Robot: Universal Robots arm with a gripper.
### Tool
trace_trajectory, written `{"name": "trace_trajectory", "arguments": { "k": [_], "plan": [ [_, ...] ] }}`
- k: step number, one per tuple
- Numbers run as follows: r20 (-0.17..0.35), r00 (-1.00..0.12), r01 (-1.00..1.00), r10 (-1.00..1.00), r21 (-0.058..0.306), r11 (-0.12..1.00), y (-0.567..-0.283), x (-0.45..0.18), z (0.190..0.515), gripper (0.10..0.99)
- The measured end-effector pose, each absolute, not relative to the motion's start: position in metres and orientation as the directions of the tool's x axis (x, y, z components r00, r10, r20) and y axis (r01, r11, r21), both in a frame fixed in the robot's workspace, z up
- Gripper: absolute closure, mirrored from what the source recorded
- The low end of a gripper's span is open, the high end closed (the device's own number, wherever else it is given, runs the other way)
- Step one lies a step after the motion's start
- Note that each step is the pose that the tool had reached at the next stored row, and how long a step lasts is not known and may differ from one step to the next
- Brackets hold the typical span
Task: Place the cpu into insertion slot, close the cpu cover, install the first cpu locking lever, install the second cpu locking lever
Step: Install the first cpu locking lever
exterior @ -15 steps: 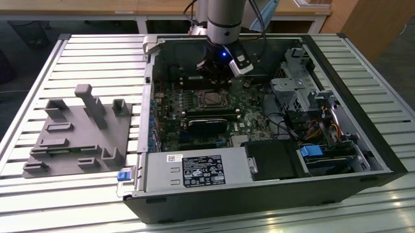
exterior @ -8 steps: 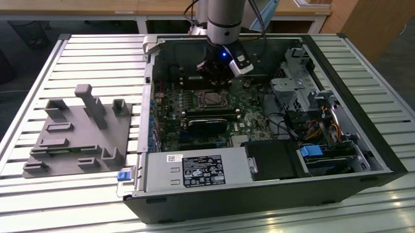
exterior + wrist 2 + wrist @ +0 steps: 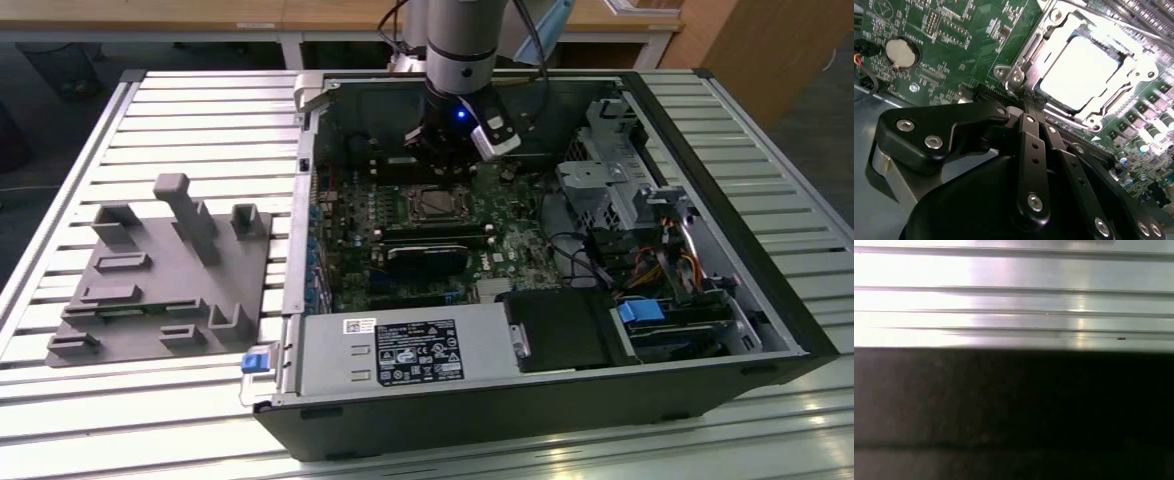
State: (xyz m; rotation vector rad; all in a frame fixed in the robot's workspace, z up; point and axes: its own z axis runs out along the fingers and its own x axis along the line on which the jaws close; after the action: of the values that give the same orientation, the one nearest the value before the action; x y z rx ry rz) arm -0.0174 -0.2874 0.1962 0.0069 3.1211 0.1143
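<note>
**Observer:** Where do you stand right now?

**Me:** My gripper [image 3: 1026,100] hangs low inside the open computer case [image 3: 747,330], just beside the insertion slot [image 3: 1024,55] on the green motherboard [image 3: 964,35]. In the second wrist view my black fingers [image 3: 1030,150] run together toward their tips and appear closed with nothing between them, the tips almost at the slot's near corner.

**Observer:** And the cpu?

**Me:** The cpu [image 3: 1081,70] lies flat in the slot, its bright metal top showing through the window of the cpu cover [image 3: 1126,97], which seems to be down over it. In the exterior view I hover just behind that socket [image 3: 434,203].

**Observer:** So which step do you judge this to be?

**Me:** A locking lever, I think. A thin metal rod [image 3: 1029,47] runs along the frame edge nearest my tips, but I cannot tell whether it is hooked under its catch.

**Observer:** What makes that go well?

**Me:** Press on the rod itself, never on the chip or the cover plate. Keep the push steady and sideways enough to clear the catch, and stay off the small parts on the board around the frame. The coin cell [image 3: 901,52] sits well apart, so it is not in the way.
</note>
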Motion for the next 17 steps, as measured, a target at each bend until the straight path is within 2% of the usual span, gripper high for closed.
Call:
{"name": "trace_trajectory", "arguments": {
  "k": [4,8,17],
  "plan": [
    [-0.019,-1.000,0.004,0.005,0.085,0.996,-0.287,-0.017,0.197,0.976],
    [-0.018,-1.000,0.004,0.005,0.085,0.996,-0.287,-0.017,0.207,0.976],
    [-0.018,-1.000,0.004,0.005,0.085,0.996,-0.289,-0.017,0.207,0.976]
  ]
}}
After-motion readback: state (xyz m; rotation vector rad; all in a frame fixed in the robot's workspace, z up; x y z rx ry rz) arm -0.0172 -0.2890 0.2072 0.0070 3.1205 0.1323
